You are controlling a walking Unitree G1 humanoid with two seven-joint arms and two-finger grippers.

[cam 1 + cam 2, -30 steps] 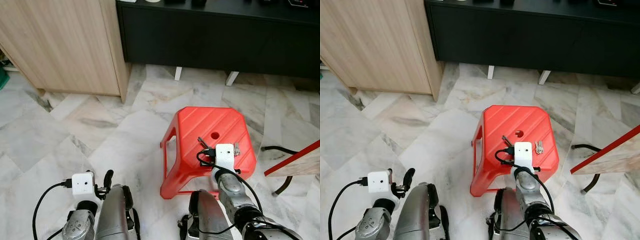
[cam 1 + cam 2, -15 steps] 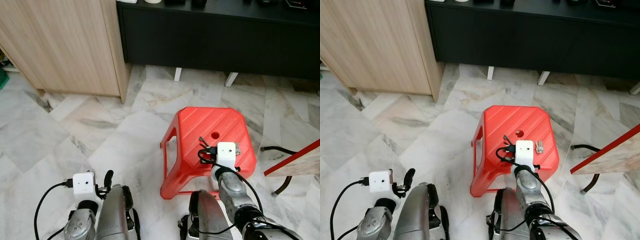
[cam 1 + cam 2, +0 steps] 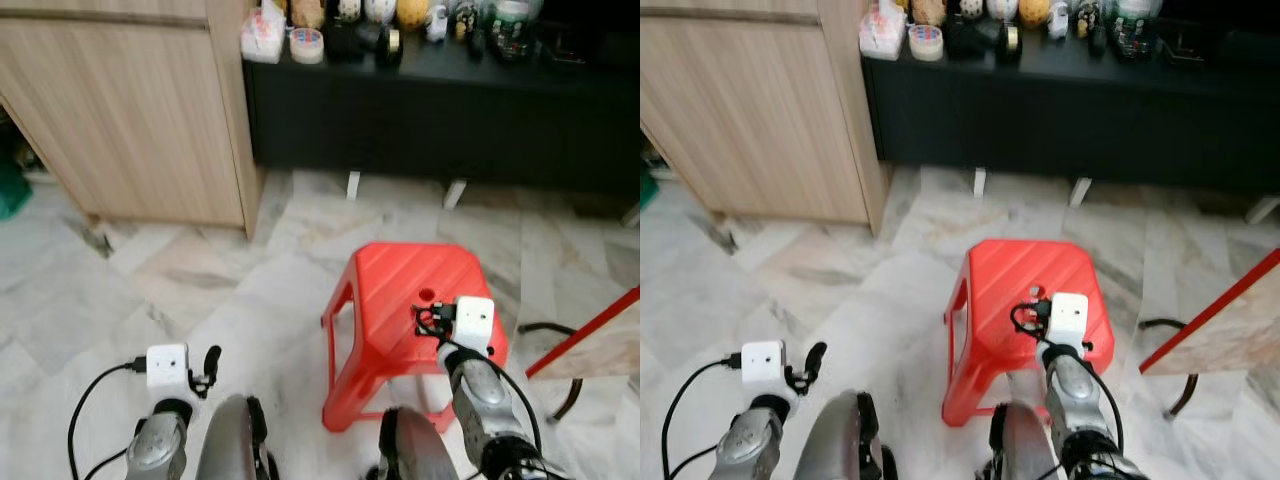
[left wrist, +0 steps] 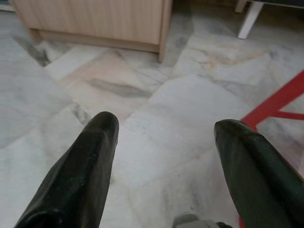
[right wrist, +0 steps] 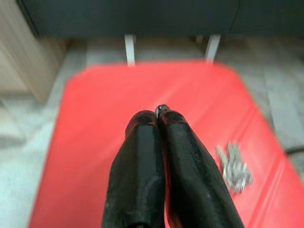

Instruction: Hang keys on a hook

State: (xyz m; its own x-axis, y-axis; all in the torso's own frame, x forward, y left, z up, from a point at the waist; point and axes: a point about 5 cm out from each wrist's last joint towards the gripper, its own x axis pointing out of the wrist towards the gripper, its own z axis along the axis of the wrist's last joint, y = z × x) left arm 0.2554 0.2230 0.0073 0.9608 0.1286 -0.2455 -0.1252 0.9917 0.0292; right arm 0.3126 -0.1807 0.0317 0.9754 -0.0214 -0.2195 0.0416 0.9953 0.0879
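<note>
A bunch of silver keys (image 5: 233, 167) lies on the top of a red plastic stool (image 3: 395, 280), seen in the right wrist view. My right gripper (image 5: 159, 117) hovers over the middle of the stool top, beside the keys and apart from them. Its two fingers are pressed shut with a small dark object between their tips. From the head, the right gripper (image 3: 424, 318) sits over the stool's near half, and its white wrist camera covers the keys. My left gripper (image 4: 166, 142) hangs open low over the marble floor, left of the stool.
A black low cabinet (image 3: 450, 110) with small items such as a tape roll (image 3: 306, 42) on top stands behind the stool. A wooden cabinet (image 3: 130, 110) is at the back left. A red-edged board (image 3: 590, 340) leans at the right.
The head view has tilted up, bringing the black cabinet's top into sight. My right wrist has shifted slightly right over the stool and now hides the keys from the head.
</note>
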